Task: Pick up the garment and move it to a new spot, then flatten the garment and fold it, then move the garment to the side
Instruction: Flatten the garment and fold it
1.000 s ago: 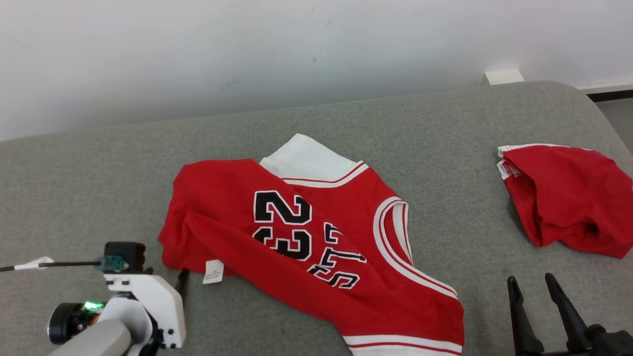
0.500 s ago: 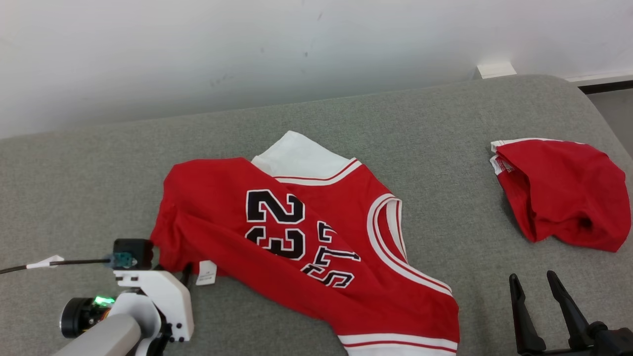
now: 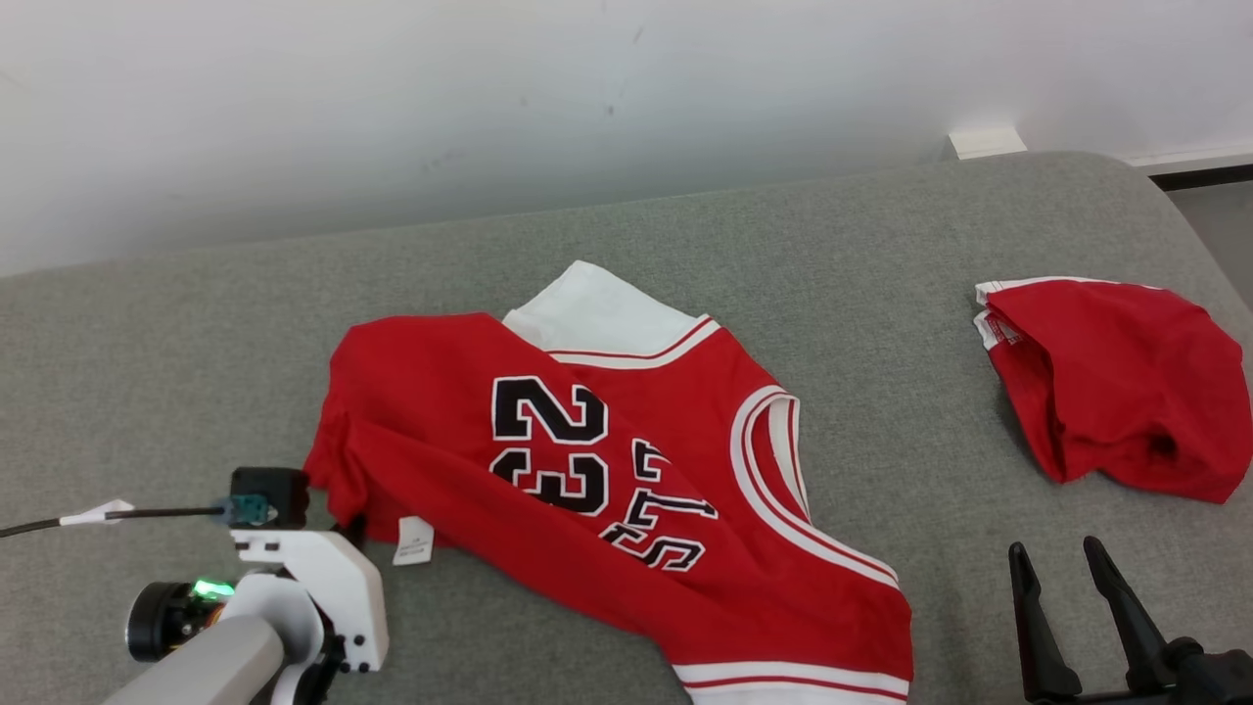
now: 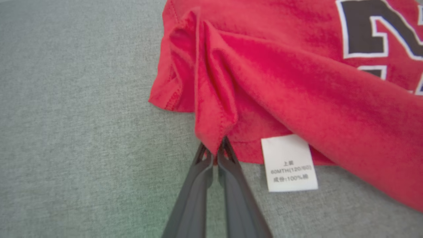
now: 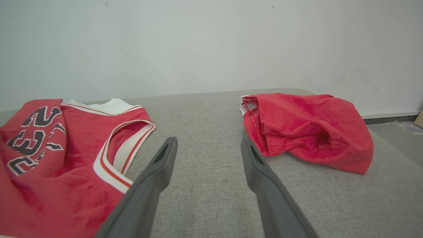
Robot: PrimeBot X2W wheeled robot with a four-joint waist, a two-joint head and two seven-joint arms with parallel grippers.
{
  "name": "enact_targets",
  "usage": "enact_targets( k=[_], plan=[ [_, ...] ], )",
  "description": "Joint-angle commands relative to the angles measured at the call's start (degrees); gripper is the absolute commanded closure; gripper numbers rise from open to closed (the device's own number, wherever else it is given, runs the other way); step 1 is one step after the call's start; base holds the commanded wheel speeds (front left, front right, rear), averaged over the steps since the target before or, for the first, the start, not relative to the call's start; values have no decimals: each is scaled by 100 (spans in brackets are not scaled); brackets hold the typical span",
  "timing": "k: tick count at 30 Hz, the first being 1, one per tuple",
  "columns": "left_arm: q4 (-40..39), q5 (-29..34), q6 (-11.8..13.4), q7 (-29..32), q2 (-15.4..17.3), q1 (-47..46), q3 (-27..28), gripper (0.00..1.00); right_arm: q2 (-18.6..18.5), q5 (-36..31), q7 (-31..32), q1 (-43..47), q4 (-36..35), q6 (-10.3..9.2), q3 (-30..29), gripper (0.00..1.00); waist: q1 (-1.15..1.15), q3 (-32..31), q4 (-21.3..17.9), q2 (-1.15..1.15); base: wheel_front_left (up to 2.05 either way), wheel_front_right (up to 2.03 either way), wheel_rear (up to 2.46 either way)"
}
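The garment, a red jersey with a black "23" and white trim, lies crumpled on the grey cushion. My left gripper is at its lower left corner. In the left wrist view the left gripper is shut on a bunched fold of the jersey's hem, next to the white care label. Near the front edge at the lower right, my right gripper stands open and holds nothing. In the right wrist view the right gripper sits over bare cushion between the jersey and another red cloth.
A second red cloth, bunched up with white trim, lies at the right of the cushion, also seen as the red cloth ahead of my right fingers. A white wall runs behind. A thin cable trails left from my left wrist.
My left gripper has shut on the jersey's hem corner after edging toward it. The right gripper has stayed open and still. The head camera has shifted slightly.
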Motion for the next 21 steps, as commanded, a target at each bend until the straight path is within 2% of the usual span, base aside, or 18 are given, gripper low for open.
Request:
enact_targets(
  k=[1,6,10,16,21],
  plan=[
    [-5,-34,-22,33,7,-45,-13,100,-24,-51,7,8,0,-17,-20,0,0,-13,23,0,0,0,0],
    [-494,-117,-8,121,153,-53,49,100,9,-66,7,104,-20,-17,-70,0,0,-90,120,0,0,0,0],
    [-1617,-154,90,272,534,-92,153,100,35,-93,7,228,-51,-17,-155,0,0,-199,284,0,0,0,0],
    [-3578,-156,654,620,1356,-69,414,100,67,-114,7,289,-80,-17,-197,0,0,-302,491,0,0,0,0],
    [-4512,-578,1069,726,1972,569,610,100,105,-101,7,322,-94,-17,-196,0,0,-316,529,0,0,0,0]
  ],
)
